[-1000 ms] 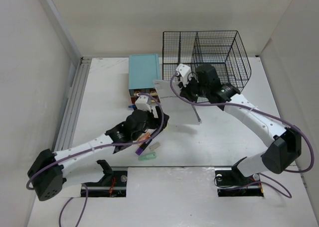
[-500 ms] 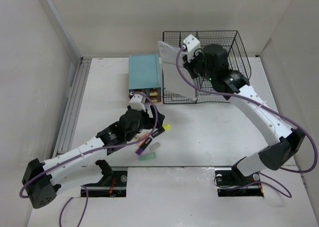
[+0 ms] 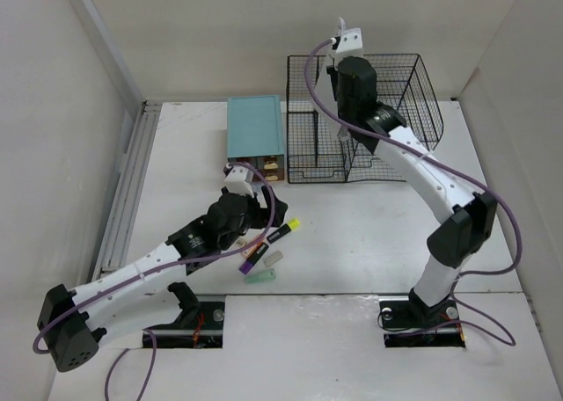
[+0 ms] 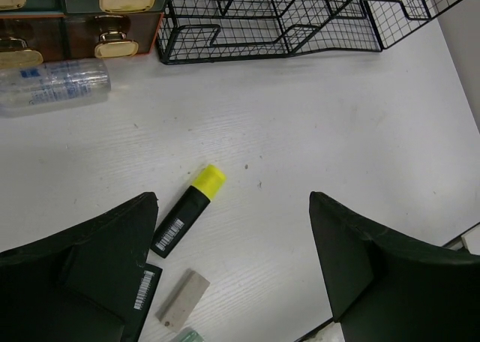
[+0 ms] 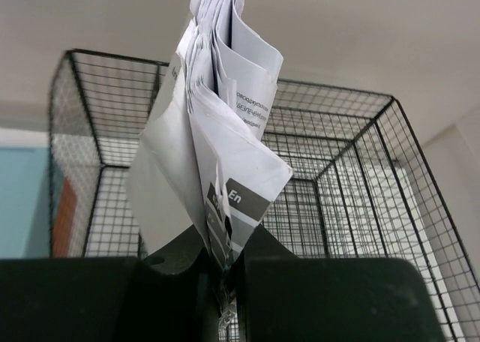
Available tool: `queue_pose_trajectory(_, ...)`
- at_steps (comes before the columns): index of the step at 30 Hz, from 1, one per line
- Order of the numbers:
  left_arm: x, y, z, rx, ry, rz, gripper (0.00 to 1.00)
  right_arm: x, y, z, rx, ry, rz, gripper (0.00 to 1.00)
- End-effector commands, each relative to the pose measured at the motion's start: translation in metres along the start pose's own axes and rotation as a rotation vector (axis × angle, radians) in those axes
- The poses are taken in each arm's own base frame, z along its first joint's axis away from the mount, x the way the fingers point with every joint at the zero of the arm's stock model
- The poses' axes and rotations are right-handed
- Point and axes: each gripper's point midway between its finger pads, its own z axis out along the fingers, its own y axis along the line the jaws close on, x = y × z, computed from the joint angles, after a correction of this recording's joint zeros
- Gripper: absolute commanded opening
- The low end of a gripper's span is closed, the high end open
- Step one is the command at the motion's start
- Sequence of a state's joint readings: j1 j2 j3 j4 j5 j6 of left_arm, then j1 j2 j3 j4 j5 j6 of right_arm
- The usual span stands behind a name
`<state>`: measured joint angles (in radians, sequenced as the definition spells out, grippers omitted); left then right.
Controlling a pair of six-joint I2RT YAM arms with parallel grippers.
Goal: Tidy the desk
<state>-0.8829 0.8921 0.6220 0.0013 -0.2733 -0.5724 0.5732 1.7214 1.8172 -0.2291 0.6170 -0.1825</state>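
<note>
Clamping a sheaf of folded papers (image 5: 214, 132), our right jaws hold it upright above the black wire rack (image 3: 387, 93) at upper right. Our left jaws gape, empty, over a yellow-capped marker (image 4: 187, 211) lying on the white surface (image 3: 396, 234), which fills the top view's middle.

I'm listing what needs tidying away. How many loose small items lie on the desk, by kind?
Marker pens: 2 (yellow-capped, purple-capped)
Small blocks, possibly erasers: 2 (pale, green)
Clear tube: 1
Orange item: 1
Total on the desk: at least 6
</note>
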Motion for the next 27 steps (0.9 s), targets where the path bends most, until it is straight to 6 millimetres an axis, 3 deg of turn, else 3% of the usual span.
queue_pose_trajectory(1,-0.018,-0.008,-0.007,0.025,-0.052,-0.03,0.8,-0.04,-0.042,0.004,0.238,-0.118,0.176,0.0)
queue_pose_trajectory(5,-0.01,-0.003,-0.006,0.014,-0.037,-0.024,0.8,-0.026,-0.04,0.02,0.319,-0.092,0.174,0.0)
queue_pose_trajectory(9,-0.01,-0.003,-0.006,0.014,-0.037,-0.024,0.8,-0.025,-0.035,0.026,0.311,-0.094,0.166,0.0)
queue_pose_trajectory(15,-0.01,-0.003,-0.002,0.014,-0.037,-0.015,0.8,-0.08,-0.033,-0.017,0.211,-0.23,0.203,0.0)
queue_pose_trajectory(18,-0.011,-0.005,0.0,0.013,-0.036,-0.014,0.8,-0.094,-0.045,-0.03,0.253,-0.251,0.176,0.0)
queue_pose_trajectory(23,-0.014,-0.009,0.0,0.033,-0.045,-0.02,0.8,-0.096,-0.057,-0.033,0.313,-0.239,0.134,0.0)
queue_pose_trajectory(27,-0.012,-0.01,-0.001,0.044,-0.045,-0.022,0.8,-0.078,-0.05,-0.023,0.345,-0.202,0.108,0.0)
